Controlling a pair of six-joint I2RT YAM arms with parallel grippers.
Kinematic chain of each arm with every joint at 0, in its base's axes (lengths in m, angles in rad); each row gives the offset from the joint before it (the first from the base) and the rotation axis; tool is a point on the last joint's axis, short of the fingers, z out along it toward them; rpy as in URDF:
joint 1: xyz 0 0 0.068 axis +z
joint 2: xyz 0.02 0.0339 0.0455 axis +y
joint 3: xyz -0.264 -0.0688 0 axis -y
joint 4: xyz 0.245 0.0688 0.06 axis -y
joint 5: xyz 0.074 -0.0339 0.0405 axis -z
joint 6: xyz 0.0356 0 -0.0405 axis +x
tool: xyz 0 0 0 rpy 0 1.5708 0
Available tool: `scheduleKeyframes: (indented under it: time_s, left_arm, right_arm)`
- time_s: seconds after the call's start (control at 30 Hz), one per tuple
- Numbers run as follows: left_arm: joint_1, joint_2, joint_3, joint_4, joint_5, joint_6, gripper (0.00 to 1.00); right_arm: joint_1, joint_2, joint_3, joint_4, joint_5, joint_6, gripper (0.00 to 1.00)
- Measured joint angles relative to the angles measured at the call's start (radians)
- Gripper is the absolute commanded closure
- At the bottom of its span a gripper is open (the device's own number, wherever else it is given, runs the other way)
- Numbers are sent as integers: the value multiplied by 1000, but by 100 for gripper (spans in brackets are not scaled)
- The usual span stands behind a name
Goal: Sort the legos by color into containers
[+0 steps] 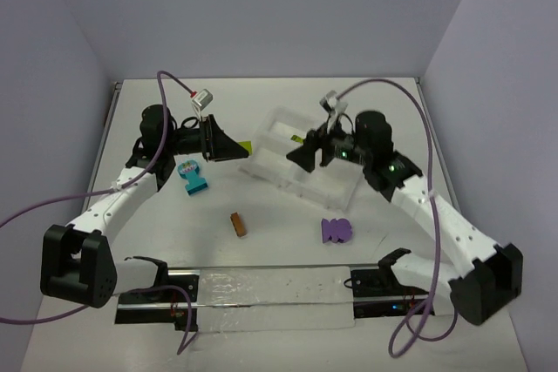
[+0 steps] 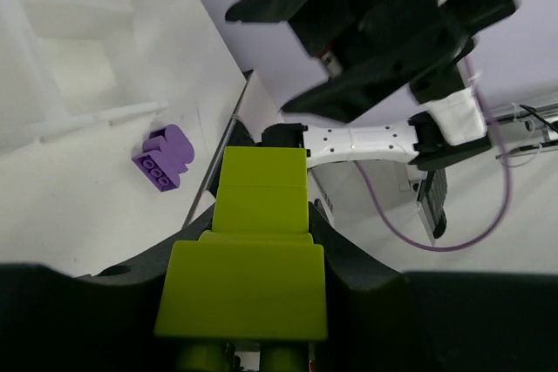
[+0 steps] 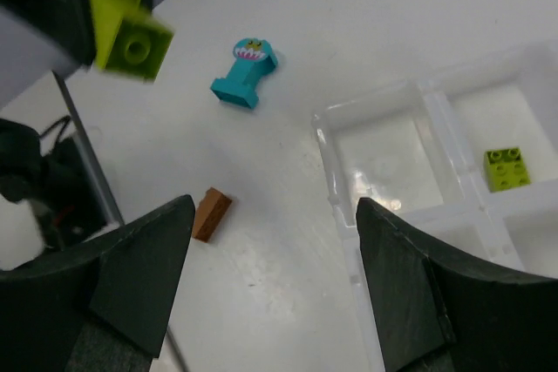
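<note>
Now, from the left, our left arm [image 1: 113, 198] stretches forward, left jaws clamped on a lime green lego [image 2: 261, 250] held at the tray's [image 3: 324, 163] left edge. Our right arm [image 1: 445, 215] bends inward, right jaws spread wide above the tray. A teal lego [image 3: 245, 72] on the table [image 1: 288, 241] bears a printed toothy face.

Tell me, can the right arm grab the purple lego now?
Probably yes. The right gripper is open and empty, and the purple lego lies uncovered close by, with nothing between them.
</note>
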Motion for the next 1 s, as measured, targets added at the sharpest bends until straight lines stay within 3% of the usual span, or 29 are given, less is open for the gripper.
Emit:
scheduleKeyframes:
  time_s: [0.1, 0.33, 0.63, 1.0]
  left_arm:
    - [0, 14, 45, -24, 23, 21, 100]
    - [0, 25, 49, -33, 43, 6, 100]
    - [-1, 21, 48, -67, 57, 7, 100]
    - [-3, 3, 48, -121, 85, 34, 100]
  right_arm:
    - [66, -114, -129, 93, 35, -170, 19]
    - [164, -14, -18, 140, 25, -468, 19]
    - [203, 130, 126, 129, -81, -621, 19]
    - [237, 258, 265, 15, -158, -718, 26]
